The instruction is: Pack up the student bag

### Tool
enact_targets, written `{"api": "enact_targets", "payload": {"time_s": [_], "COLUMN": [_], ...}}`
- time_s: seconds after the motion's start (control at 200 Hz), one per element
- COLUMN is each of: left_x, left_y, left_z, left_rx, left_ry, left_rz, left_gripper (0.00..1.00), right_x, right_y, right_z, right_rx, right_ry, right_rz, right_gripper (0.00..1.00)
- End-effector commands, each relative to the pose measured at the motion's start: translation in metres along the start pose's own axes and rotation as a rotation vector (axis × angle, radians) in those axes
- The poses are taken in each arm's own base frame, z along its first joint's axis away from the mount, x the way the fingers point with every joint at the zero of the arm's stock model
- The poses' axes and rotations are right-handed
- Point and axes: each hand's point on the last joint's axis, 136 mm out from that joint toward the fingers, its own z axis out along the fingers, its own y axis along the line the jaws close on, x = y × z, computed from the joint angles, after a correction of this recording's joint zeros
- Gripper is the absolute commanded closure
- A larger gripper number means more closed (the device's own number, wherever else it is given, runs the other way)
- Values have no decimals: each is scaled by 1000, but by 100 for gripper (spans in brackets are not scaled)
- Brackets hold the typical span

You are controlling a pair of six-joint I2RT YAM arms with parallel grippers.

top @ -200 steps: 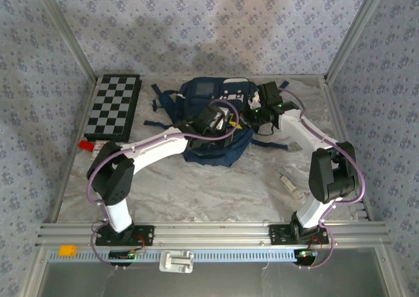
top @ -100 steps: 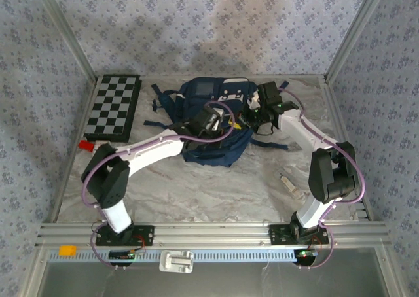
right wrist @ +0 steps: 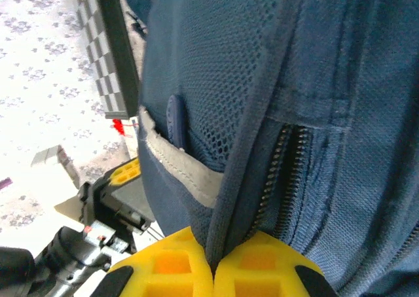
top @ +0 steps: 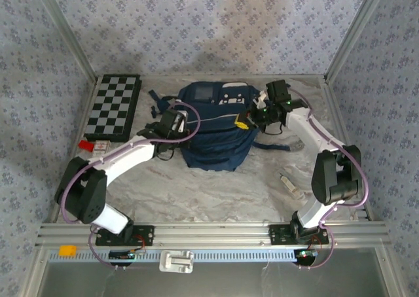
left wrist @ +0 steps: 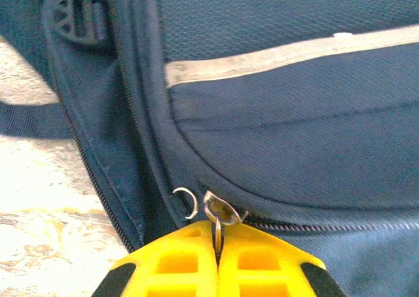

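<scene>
Left gripper [left wrist: 217,246] pinches thin metal zipper pull [left wrist: 220,213] — woven navy student bag [left wrist: 294,146].

The desk [top: 216,192] carries one student bag [top: 216,146], one checkered board [top: 114,106], one small red item [top: 85,144] beside the board, and one small clear item [top: 290,184]. Two robot arms reach over it: one left arm [top: 127,158], one right arm [top: 314,130].

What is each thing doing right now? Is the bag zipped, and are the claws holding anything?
student bag, lying flat, gripped on both sides.
zipper pull, pinched; zip teeth beside it closed.
left gripper, shut on the zipper pull.
right gripper, shut on the student bag's seam.
chessboard, lying flat, squares up.
</scene>
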Motion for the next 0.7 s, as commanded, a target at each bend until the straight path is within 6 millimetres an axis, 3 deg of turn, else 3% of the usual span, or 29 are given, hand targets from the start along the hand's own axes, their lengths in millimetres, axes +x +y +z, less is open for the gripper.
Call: {"api": "enact_targets", "payload": {"time_s": [0.0, 0.14, 0.24, 0.355, 0.54, 0.695], "left_x": [-2, 2, -2, -4, 0, -2], "left_y": [-39, -88, -90, -65, 6, 33], "left_z": [-16, -14, -7, -5, 1, 12], "left_rx": [73, 132, 104, 19, -78, -80], "left_ry": [-22, 11, 8, 3, -11, -52], "left_rz": [93, 157, 143, 141, 37, 35], "left_gripper": [100, 100, 100, 100, 100, 100], "right_x": [-25, -55, -67, -79, -79, -82], "right_y": [29, 26, 18, 14, 4, -8], "right_z": [-10, 4, 8, 4, 0, 1], "right_rx": [-54, -28, 2, -3, -19, -29], "right_ry": [-13, 6, -4, -17, 35, 59], "right_rz": [-189, -177, -153, -143, -153, -145], "right_gripper": [100, 100, 100, 100, 100, 100]}}
